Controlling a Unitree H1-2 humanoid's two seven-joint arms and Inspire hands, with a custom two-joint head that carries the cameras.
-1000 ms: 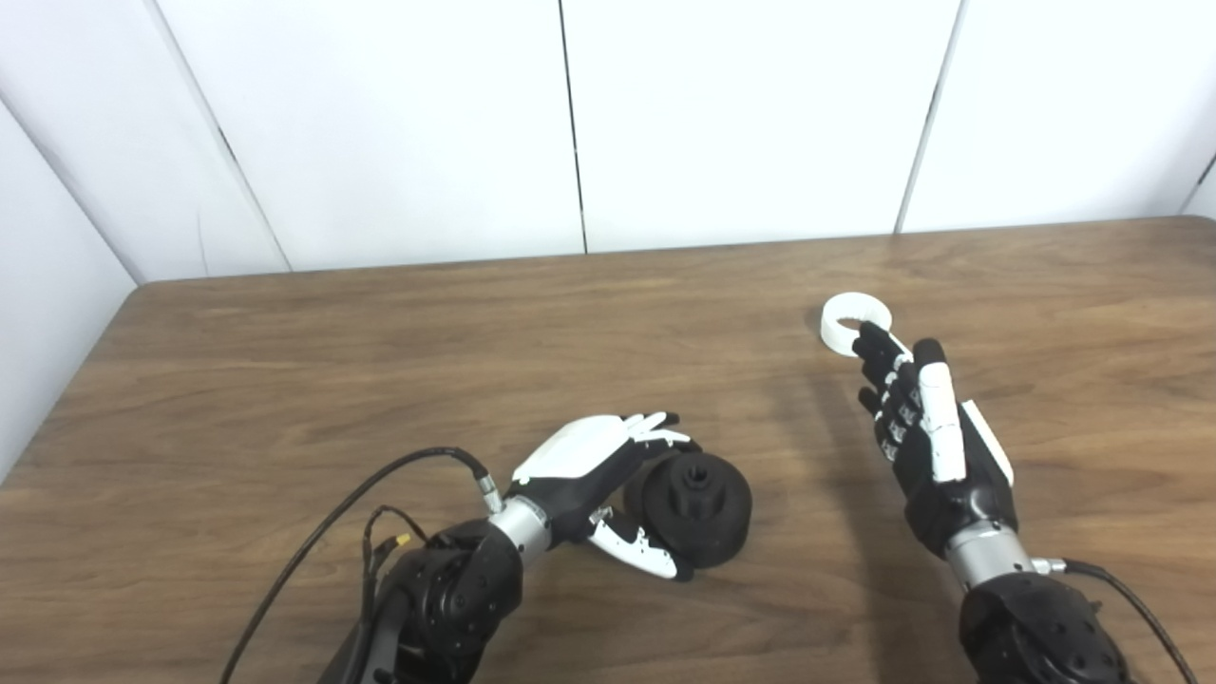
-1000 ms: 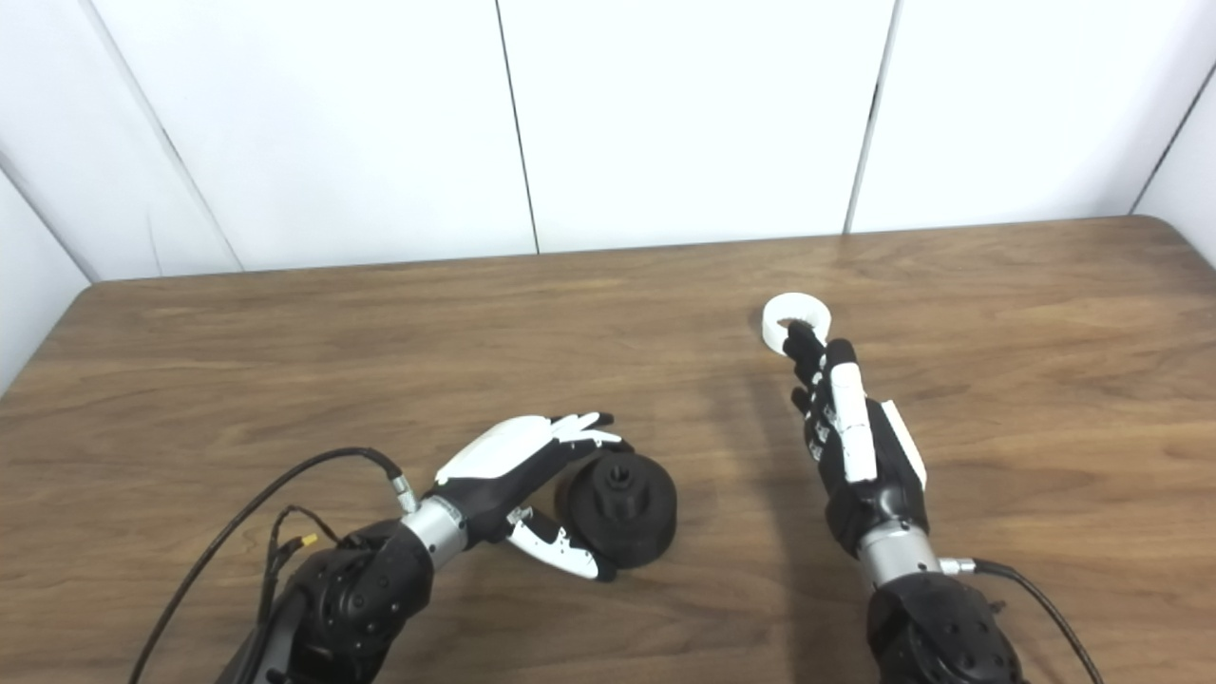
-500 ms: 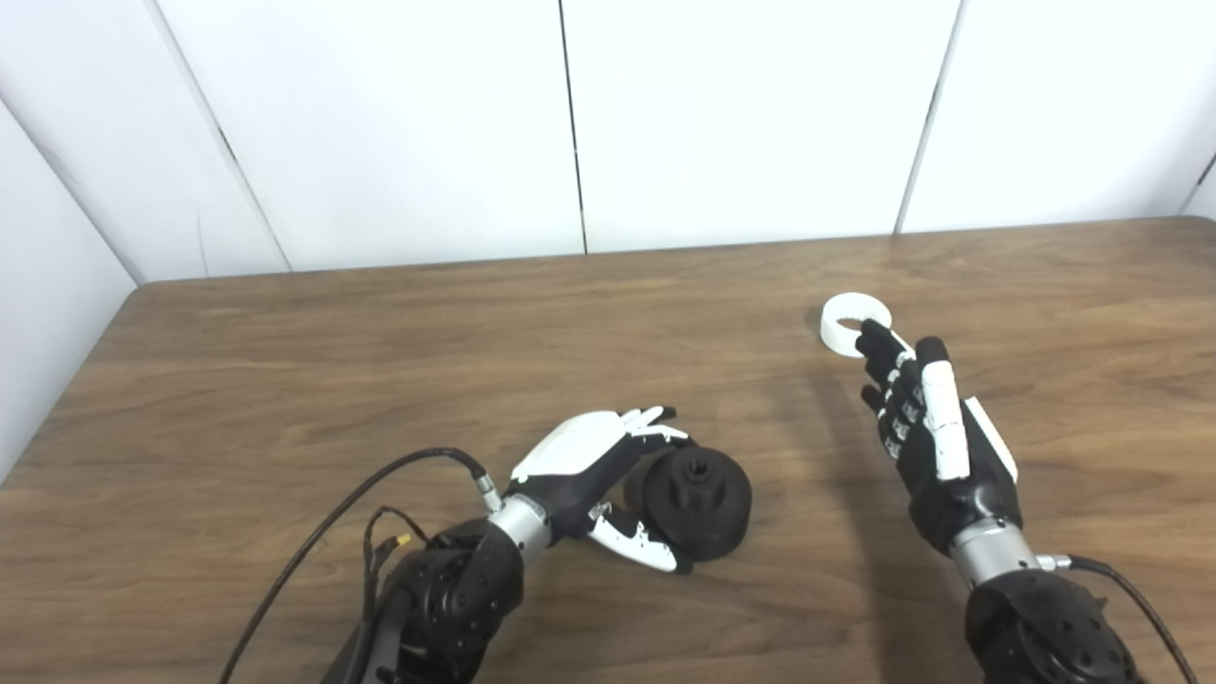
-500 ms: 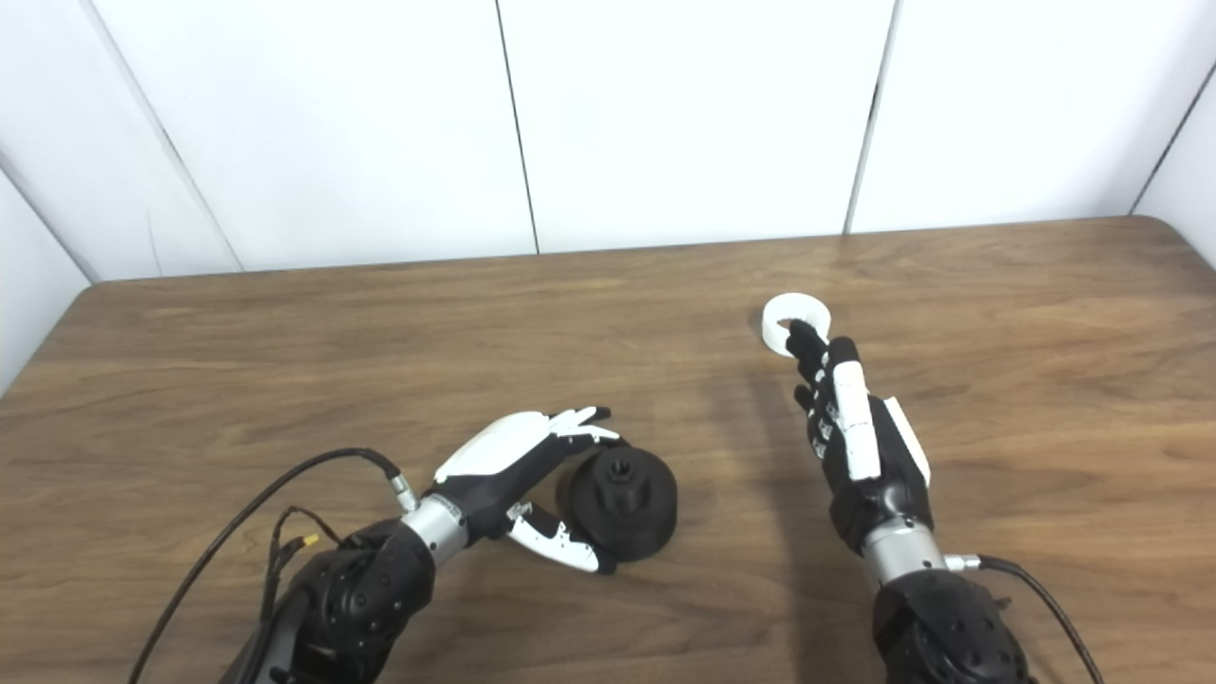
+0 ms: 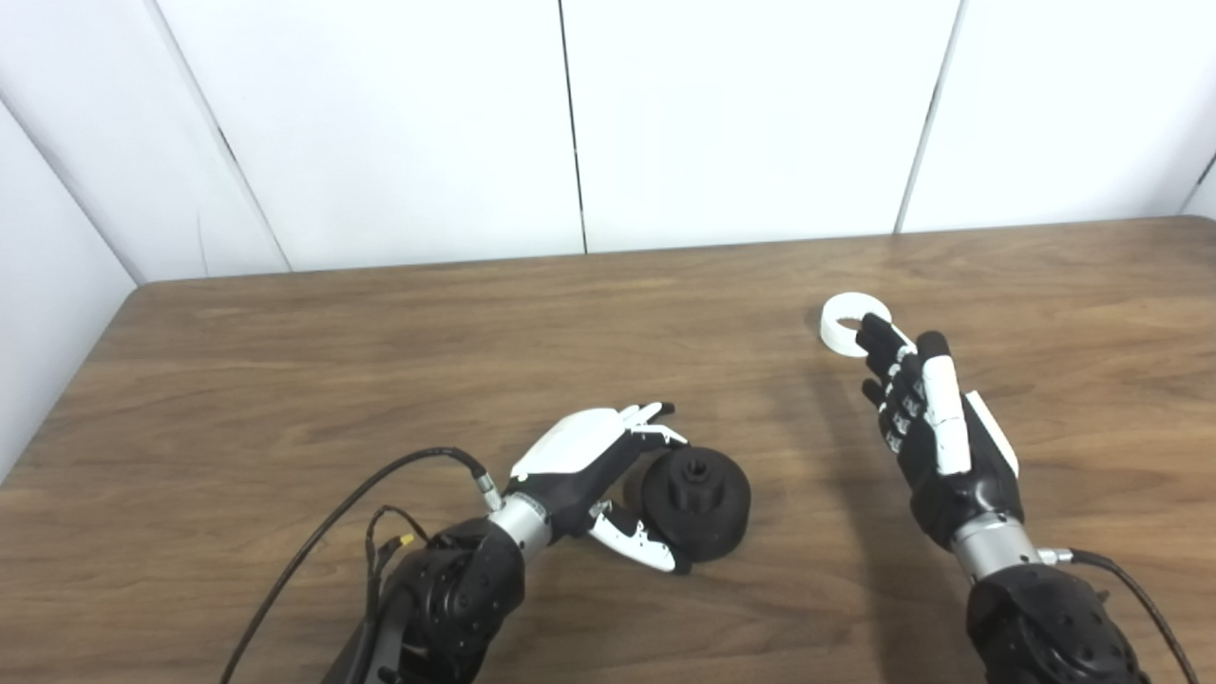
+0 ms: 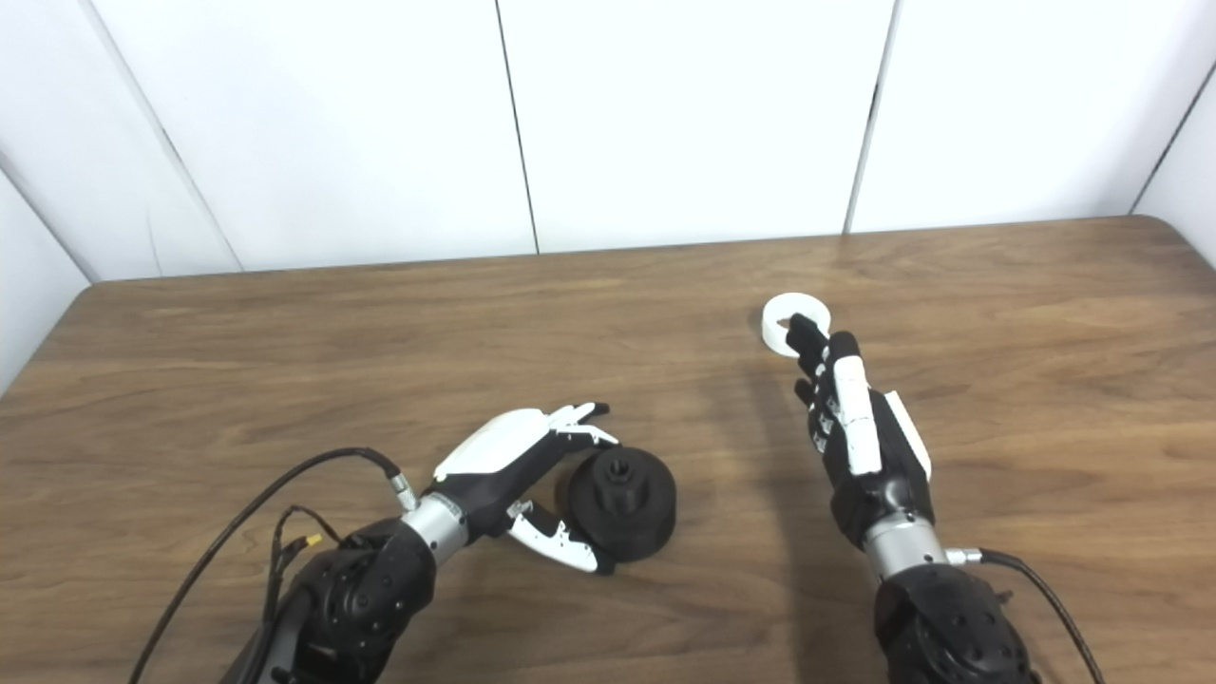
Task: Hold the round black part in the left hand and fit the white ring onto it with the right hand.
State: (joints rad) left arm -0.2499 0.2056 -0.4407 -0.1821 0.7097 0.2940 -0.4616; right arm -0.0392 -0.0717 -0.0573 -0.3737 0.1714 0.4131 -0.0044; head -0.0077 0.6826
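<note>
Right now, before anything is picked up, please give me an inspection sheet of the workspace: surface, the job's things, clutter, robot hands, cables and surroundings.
Surface: brown wooden table, bare grain showing.
Job's things: round black part lies on the table near the front centre, hub facing up; white ring lies flat further back on the right.
Clutter: nothing seen.
Robot hands: left robot hand is open, fingers and thumb cupped around the black part's left side, no firm grip visible; right robot hand is open, fingers stretched toward the ring, fingertips well above the table.
Cables: black cable loops from the left wrist; another black cable leaves the right wrist.
Surroundings: white wall panels behind the table.
</note>
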